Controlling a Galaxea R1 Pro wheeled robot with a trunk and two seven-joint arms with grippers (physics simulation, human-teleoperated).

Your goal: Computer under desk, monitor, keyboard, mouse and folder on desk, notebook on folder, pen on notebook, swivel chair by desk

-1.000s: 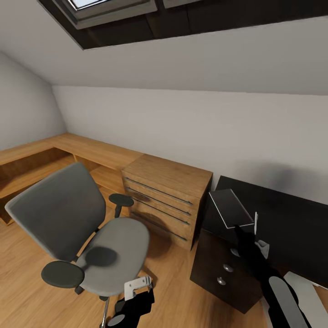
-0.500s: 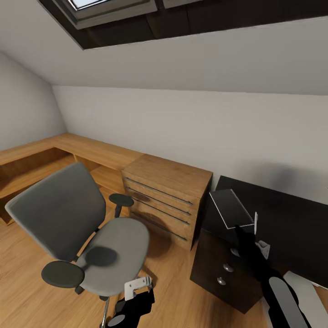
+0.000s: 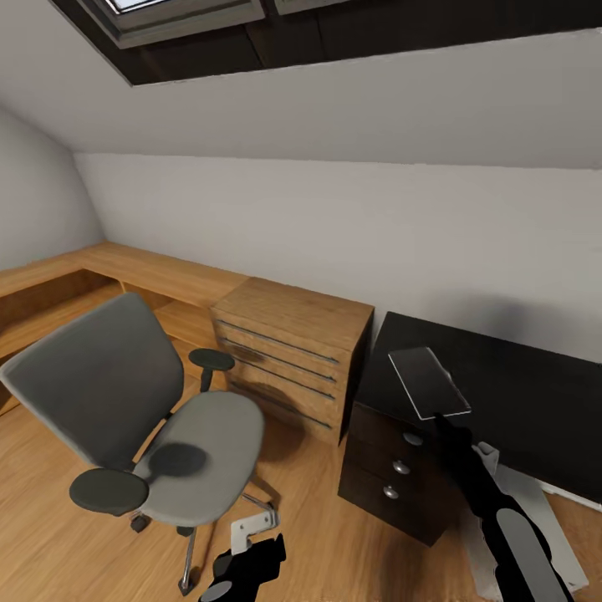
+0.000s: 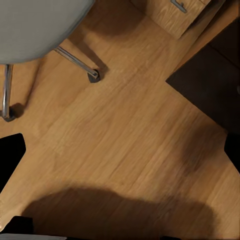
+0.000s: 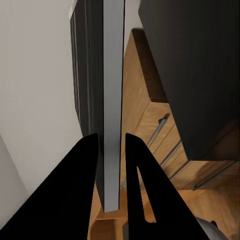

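Notebook (image 3: 428,382), thin, grey and glossy, sits clamped between the right gripper (image 3: 441,420) fingers, held above the black desk (image 3: 518,393) near its drawer end. Since a moment ago the whole view has shifted, so the robot has moved; more of the drawers shows now. Left gripper (image 3: 251,535) hangs low over floor, its state unclear. Swivel chair (image 3: 150,418) stands apart, seat bare.
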